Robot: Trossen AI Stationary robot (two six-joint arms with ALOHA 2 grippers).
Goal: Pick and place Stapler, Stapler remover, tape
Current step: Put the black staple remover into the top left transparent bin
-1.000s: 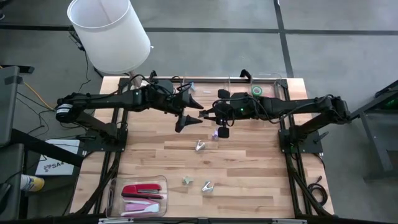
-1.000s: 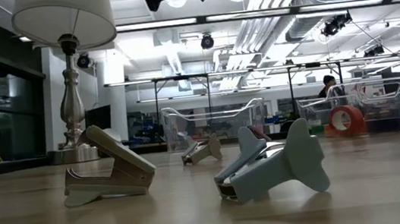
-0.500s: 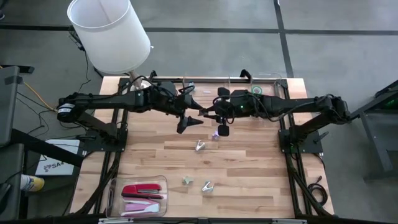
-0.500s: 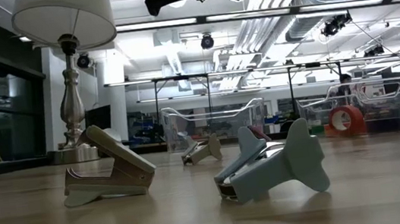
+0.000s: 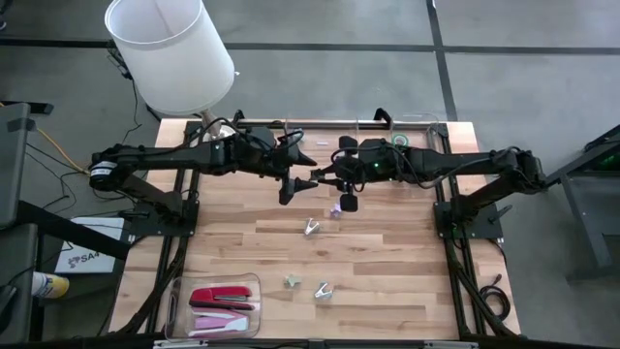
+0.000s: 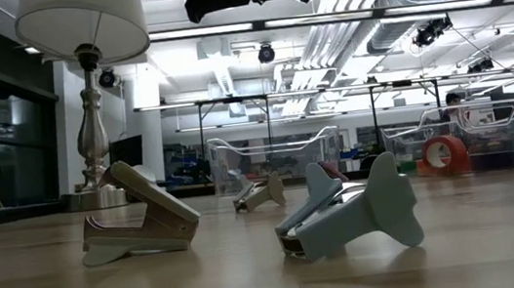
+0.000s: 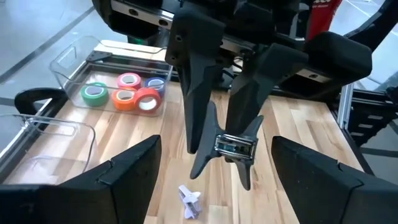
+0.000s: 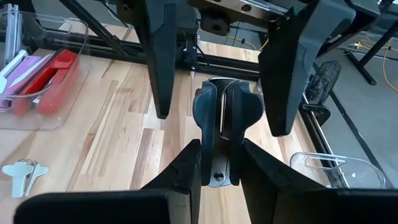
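Right hand clamped on a dark stapler remover at upper-centre frame, left hand spread apart facing it; tape rolls in a clear bin.

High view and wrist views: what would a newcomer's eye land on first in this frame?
The two arms meeting nose to nose in mid-air above the table's far middle: the right gripper is shut on a dark stapler remover, held up between the spread fingers of the open left gripper. Next, the big white lampshade at the far left corner, and the bin of colourful tape rolls along the far edge.
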